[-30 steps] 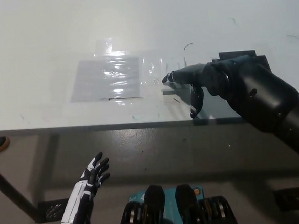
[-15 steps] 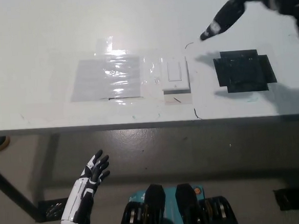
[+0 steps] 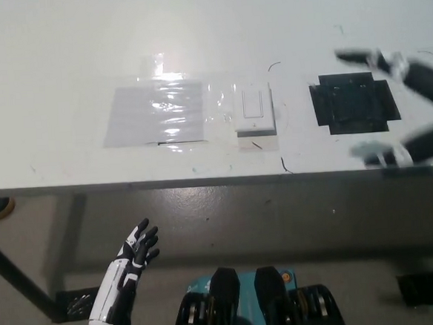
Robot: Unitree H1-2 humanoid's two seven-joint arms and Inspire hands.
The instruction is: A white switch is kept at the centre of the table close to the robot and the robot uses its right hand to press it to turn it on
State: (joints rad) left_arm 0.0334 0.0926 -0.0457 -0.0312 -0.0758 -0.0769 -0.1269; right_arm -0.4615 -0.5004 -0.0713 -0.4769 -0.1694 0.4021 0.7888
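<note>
While your black right hand (image 3: 406, 112) blurs at the frame's right edge, fingers spread and empty, the white rectangular wall switch (image 3: 254, 111) lies mid-frame, long axis running top-to-bottom. White left hand (image 3: 137, 248) hangs open lower left.

The counter (image 3: 60, 54) is looking smooth and matt white. At centre, clear film (image 3: 161, 110) is gleaming glossy, beside a smooth white plastic switch (image 3: 254, 109). At right, a black patch (image 3: 353, 102) is looking matt.

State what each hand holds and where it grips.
Nothing is held. The right hand is blurred, fingers spread, right of the switch; the left hand hangs open below the table.
</note>
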